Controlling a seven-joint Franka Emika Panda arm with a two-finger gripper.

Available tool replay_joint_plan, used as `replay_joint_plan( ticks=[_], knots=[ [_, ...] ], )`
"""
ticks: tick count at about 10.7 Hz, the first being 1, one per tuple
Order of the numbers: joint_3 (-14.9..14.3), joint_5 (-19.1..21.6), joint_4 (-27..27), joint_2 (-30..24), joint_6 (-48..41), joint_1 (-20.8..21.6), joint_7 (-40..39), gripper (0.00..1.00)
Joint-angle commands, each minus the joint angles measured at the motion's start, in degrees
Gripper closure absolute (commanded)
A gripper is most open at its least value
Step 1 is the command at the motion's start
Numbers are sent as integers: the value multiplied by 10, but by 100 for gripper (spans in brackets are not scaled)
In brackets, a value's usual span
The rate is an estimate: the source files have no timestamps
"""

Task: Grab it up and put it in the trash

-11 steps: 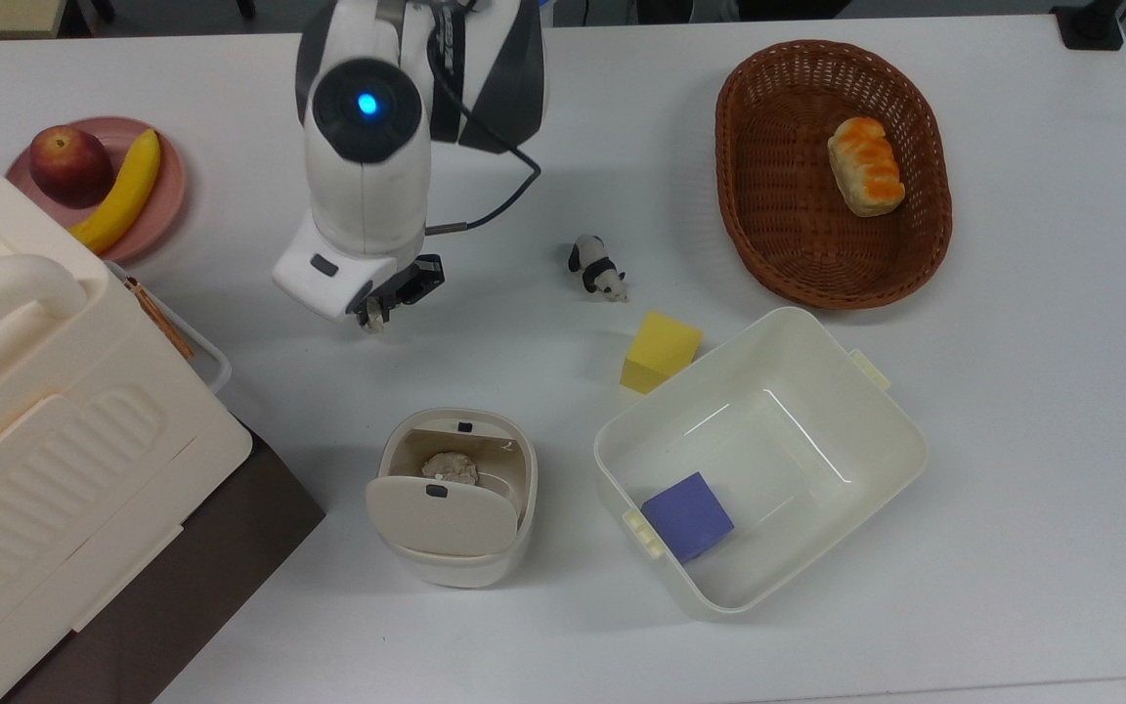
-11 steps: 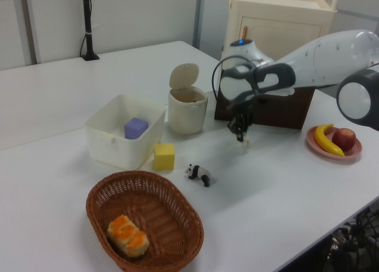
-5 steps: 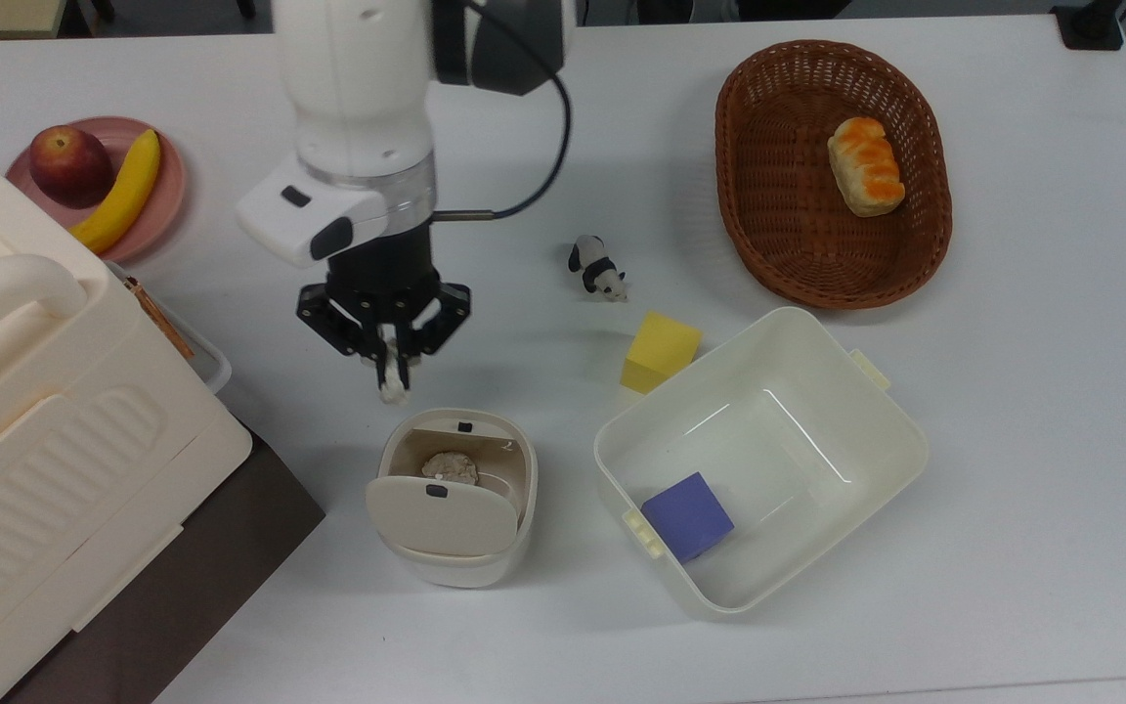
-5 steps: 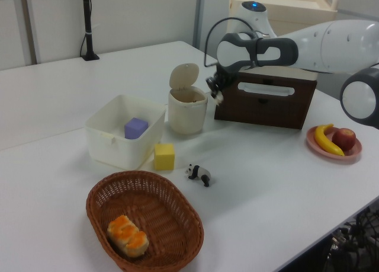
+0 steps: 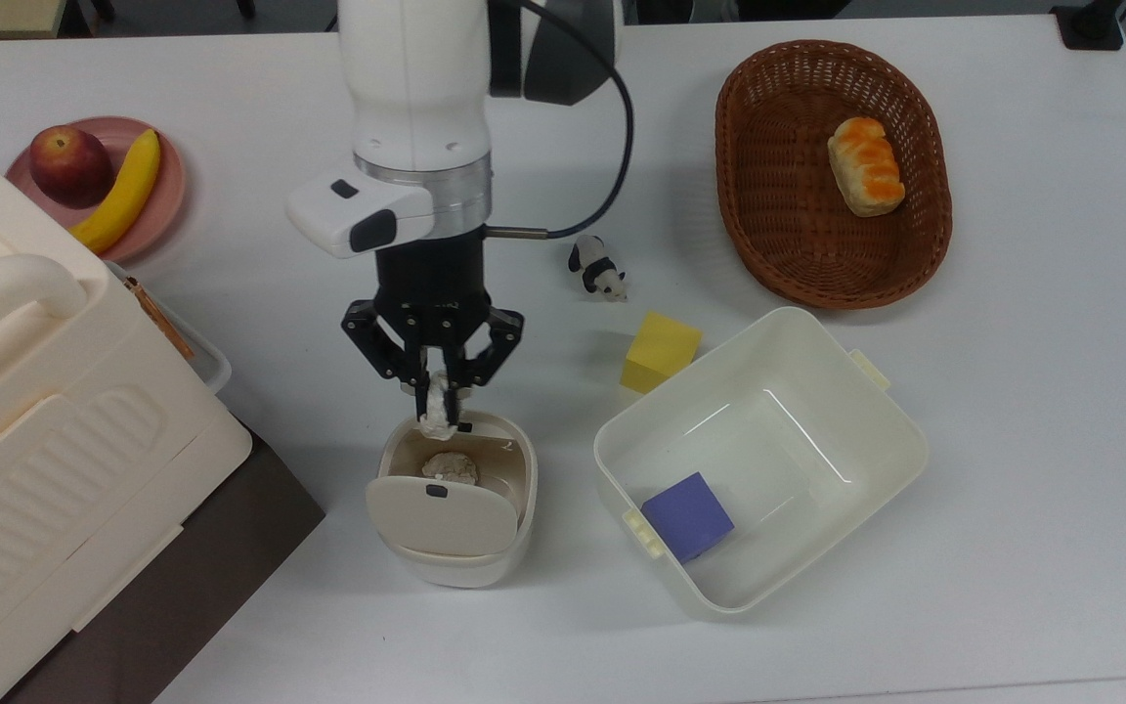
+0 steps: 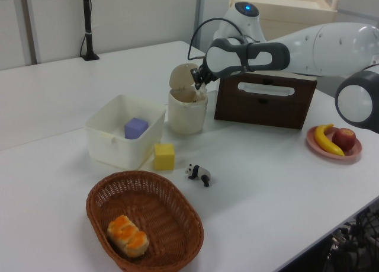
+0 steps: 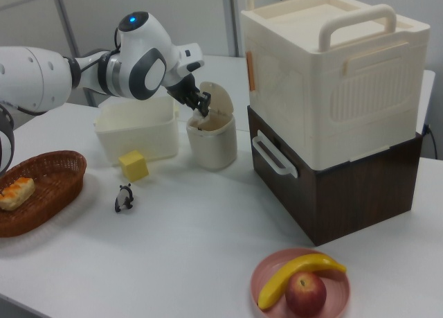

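The end effector [image 5: 437, 411] is clamped on the crumpled paper ball [image 5: 436, 416], held just above the rim of the open cream trash bin [image 5: 514, 489]; the bin's flap lid [image 5: 441, 518] stands raised; another paper wad [image 5: 451, 467] lies inside; the toy panda [image 5: 597, 269] stands apart on the tabletop [image 5: 1013, 391].

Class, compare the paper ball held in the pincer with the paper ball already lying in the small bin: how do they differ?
The held paper ball hangs pinched in the pincer above the small bin's far rim; the paper ball in the bin rests loose on the brownish inside. The held one looks whiter and stretched; the one in the bin looks greyer and rounder. Both are small and crumpled.
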Motion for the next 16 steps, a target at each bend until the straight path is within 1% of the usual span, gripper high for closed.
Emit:
replay_joint_plan(
  ticks=[1,4,5,6,9,11,12,14,15,16],
  knots=[
    [-5,-1,14,14,13,9,19,0],
    [-6,1,14,2,10,10,22,0],
    [-5,1,7,-15,0,10,21,0],
    [-6,1,-1,-30,-45,8,21,0],
    [-7,1,2,-77,-240,6,14,0],
    [-7,3,1,-106,-364,5,-26,0],
    [-8,4,-1,-117,-408,5,-38,0],
    [-11,4,-5,-135,-444,4,-47,0],
    [-13,5,-6,-140,-445,2,-52,0],
    [-13,6,-5,-141,-445,-9,-53,0]
  ],
)
